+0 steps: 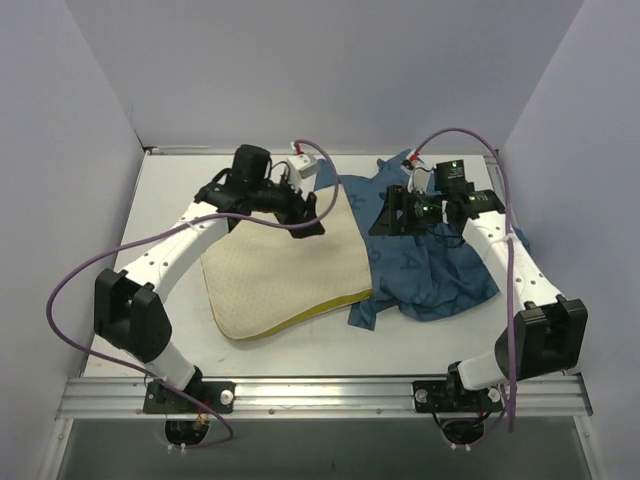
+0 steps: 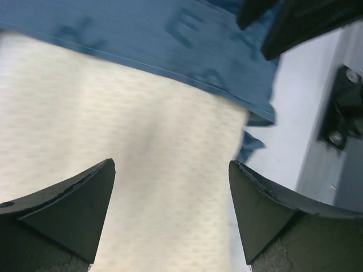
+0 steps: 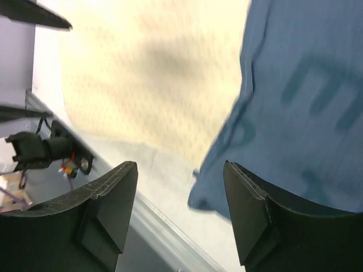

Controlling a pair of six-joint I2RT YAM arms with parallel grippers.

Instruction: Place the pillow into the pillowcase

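Top external view: at left, the left gripper (image 1: 308,216) hangs with jaws spread and empty over the far edge of the pillow (image 1: 285,270). The pillow lies flat on the worktop (image 1: 175,195), spreading from beneath the gripper toward the arm bases, with its yellow piping along the near edge. Seen from the left wrist, the cream quilting fills the space under the two parted fingers (image 2: 74,209), and the blue edge of the pillowcase (image 1: 435,265) lies over the pillow just ahead of them. At right, the right gripper (image 1: 385,218) hovers, jaws likewise apart and holding nothing, above the left part of the crumpled pillowcase, which spreads below it and off to its right. From the right wrist, pillow and pillowcase meet under the open fingers (image 3: 249,215).
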